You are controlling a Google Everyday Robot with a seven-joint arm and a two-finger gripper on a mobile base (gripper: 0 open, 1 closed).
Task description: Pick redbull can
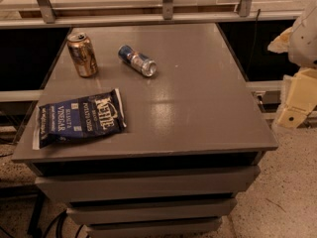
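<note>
Lying on its side on the grey table (198, 108), the redbull can (137, 60) rests in the back-left part of the tabletop, set at a slant. Its shiny silver end faces the table's front-right and its blue end points to the table's back-left. Nothing touches it.

The gold-bronze can (82, 54) stands upright closer to the table's back-left corner, near the redbull can but clearly apart from it. A dark blue chip bag (79, 119) with white lettering lies flat along the table's left side toward the front edge, and its pale end reaches the table's left edge. Below the tabletop, stacked grey drawer fronts (148, 182) show at the table's front.

The gripper (297, 100), a cream-coloured piece, hangs beyond the table's right edge, about halfway along that side and well apart from the redbull can. Whether it is open or closed cannot be told, since it shows only partly at the side of the view. It holds nothing that can be seen. A rounded white arm part (304, 31) sits above it, also off the table's right side. Metal framing (168, 4) runs behind the table's back edge, and speckled floor (287, 192) lies past the table's front-right corner.
</note>
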